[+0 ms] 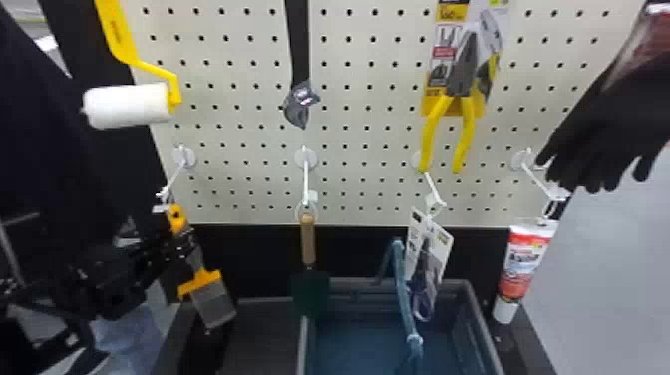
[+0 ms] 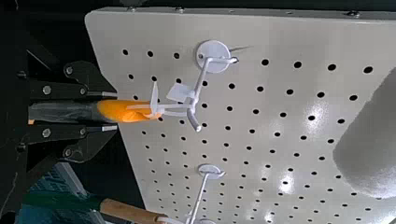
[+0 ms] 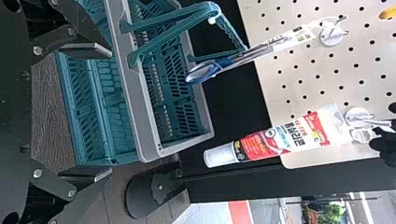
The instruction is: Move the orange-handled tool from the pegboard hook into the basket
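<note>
The left gripper is closed in on the dark grip of the orange-handled tool, its fingers set a narrow gap apart, one along each side of the grip. The tool is on the pegboard hook, at the robot's left of the basket and outside it; its orange end is joined to the hook by a white loop. In the left wrist view, that orange end sticks out past the fingertips of the left gripper; just where the pads press is hard to make out. The right gripper is part open with nothing held, the basket lying beyond its fingers in the right wrist view. The head view shows the tool's blade below the left gripper, but dark finger parts cover the middle of the grip and blend into the black arm. In the left wrist view the blade is hidden. The basket is cut off by the head view's bottom edge, and the trowel's green blade is dim against it. The black glove is cut off at the right edge, and the paint roller loses the top of its yellow handle.
</note>
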Controlling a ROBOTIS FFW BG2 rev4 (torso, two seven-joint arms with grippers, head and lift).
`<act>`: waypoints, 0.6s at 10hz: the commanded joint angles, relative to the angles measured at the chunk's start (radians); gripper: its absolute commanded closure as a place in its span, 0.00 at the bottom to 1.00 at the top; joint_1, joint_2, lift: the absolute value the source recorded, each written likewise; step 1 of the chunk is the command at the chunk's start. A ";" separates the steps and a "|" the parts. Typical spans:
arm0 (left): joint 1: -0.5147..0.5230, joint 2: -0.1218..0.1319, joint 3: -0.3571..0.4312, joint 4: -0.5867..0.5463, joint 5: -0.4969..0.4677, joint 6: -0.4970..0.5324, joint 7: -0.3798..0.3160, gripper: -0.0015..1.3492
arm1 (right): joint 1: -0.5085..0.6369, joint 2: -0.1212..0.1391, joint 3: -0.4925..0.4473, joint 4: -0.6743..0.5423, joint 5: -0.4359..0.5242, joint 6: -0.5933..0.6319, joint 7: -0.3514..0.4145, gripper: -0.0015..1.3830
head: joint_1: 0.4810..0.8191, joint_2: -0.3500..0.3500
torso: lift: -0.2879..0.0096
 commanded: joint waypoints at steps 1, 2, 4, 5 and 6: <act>0.001 0.000 0.000 0.000 0.001 0.000 0.000 0.74 | 0.000 0.000 0.000 0.000 0.000 0.000 0.000 0.29 | 0.20 0.50 | 0.63; 0.003 0.001 0.000 0.000 0.003 0.000 0.000 0.74 | 0.000 0.000 0.000 0.000 0.000 0.002 0.000 0.29 | 0.20 0.50 | 0.63; 0.003 0.000 0.002 0.000 0.004 0.001 0.000 0.74 | 0.000 0.000 0.000 0.000 0.000 0.003 0.001 0.29 | 0.20 0.50 | 0.63; 0.005 0.000 0.002 0.000 0.004 0.001 0.000 0.74 | 0.000 0.000 0.000 0.000 0.000 0.003 0.000 0.29 | 0.20 0.50 | 0.63; 0.005 0.000 0.002 0.000 0.004 0.001 0.000 0.74 | 0.000 0.000 0.000 0.000 0.000 0.005 0.000 0.29 | 0.20 0.50 | 0.63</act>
